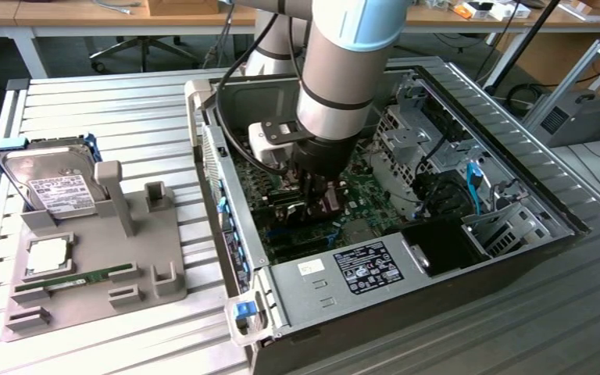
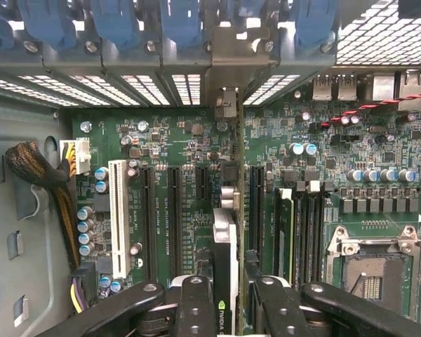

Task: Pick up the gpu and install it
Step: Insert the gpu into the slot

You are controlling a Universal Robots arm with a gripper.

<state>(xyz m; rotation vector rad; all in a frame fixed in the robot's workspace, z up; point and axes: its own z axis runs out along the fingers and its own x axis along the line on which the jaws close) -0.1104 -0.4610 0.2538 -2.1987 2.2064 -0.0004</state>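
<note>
The arm reaches steeply down into the open computer case, which lies on its side on the slatted counter, and its gripper sits low over the green motherboard. In the wrist view the jaws are clamped on the gpu, held edge-on between the two black fingers, its silver end bracket standing against the slot openings at the case's rear wall. The card is lined up over the black expansion slots, beside a white slot; whether it is fully seated cannot be told. A braided cable bundle runs along the board's edge, and an empty processor socket lies close by. On the exterior view's left, a grey fixture tray on the counter carries a hard drive, propped upright, a processor chip and a memory stick.
</note>
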